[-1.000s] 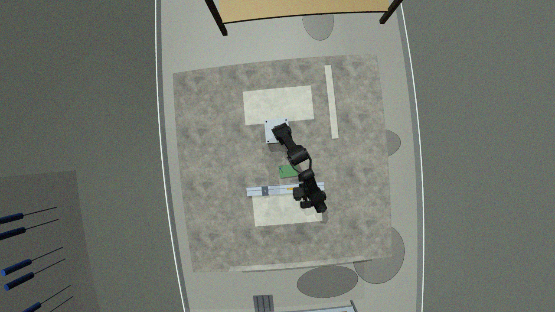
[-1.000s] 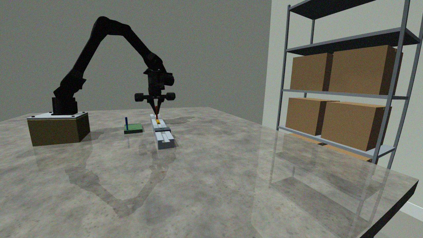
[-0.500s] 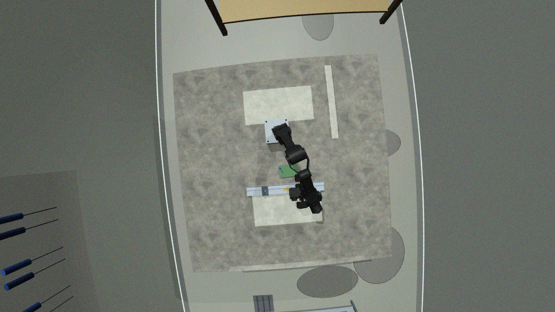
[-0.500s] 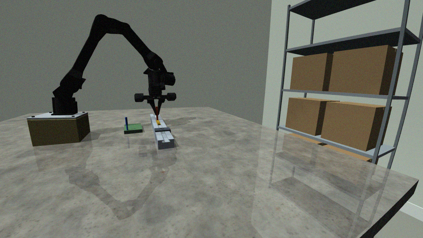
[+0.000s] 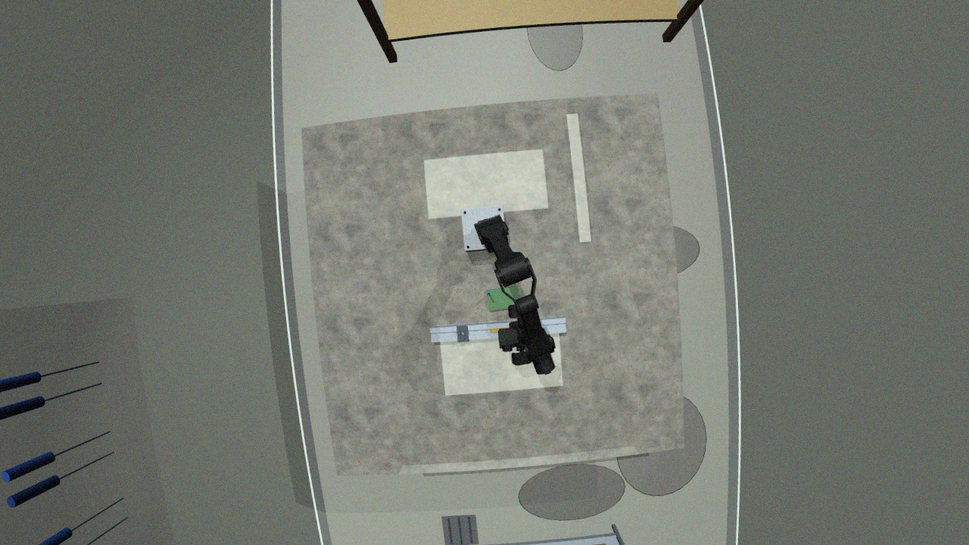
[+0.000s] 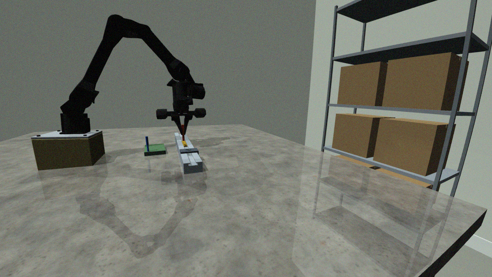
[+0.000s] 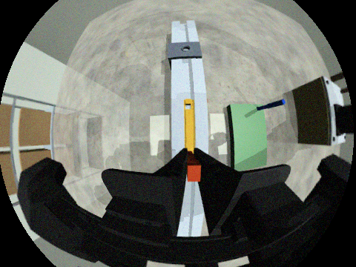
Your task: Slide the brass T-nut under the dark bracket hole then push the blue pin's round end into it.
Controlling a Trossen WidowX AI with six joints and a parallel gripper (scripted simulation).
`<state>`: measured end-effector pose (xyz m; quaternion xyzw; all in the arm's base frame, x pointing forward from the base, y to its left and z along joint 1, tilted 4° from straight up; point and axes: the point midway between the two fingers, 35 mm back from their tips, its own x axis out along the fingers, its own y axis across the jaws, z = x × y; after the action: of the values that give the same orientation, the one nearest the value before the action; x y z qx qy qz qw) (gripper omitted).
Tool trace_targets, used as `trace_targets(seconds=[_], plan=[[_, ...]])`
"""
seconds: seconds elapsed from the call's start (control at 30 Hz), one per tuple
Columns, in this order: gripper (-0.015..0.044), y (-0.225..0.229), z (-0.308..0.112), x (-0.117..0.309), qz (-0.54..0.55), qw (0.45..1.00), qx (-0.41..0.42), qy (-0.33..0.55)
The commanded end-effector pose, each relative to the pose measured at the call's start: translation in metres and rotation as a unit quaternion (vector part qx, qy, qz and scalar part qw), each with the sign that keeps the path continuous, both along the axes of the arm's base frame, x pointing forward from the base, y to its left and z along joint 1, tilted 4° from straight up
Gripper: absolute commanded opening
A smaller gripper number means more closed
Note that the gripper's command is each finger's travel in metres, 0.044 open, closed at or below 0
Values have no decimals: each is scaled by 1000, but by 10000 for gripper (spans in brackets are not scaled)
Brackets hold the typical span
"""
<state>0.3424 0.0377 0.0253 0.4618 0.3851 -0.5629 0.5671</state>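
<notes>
Cardboard boxes are filling a metal shelving unit, which is standing at two o'clock in the exterior view, beside a pale wall.

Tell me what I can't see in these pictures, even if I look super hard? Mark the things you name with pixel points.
- Handle (image 6: 183,128) (image 7: 193,173): in the top view, the arm covers it.
- Pin's (image 5: 490,297) (image 6: 147,143) (image 7: 271,104) bottom end: in the exterior view, it is down at the tray (image 5: 497,300) (image 6: 156,148) (image 7: 250,133), too small to make out.
- Under the bracket (image 5: 462,333) (image 6: 189,151) (image 7: 178,51): the bracket itself hides the slot in the top view.
</notes>
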Motion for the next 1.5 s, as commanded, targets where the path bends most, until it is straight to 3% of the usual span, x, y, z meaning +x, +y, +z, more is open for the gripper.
trace_targets(seconds=[0.0, 1.47], plan=[[-150, -8, 1, -2, 0, 1000, -4, 0], [-150, -70, -2, -5, 0, 1000, -7, 0]])
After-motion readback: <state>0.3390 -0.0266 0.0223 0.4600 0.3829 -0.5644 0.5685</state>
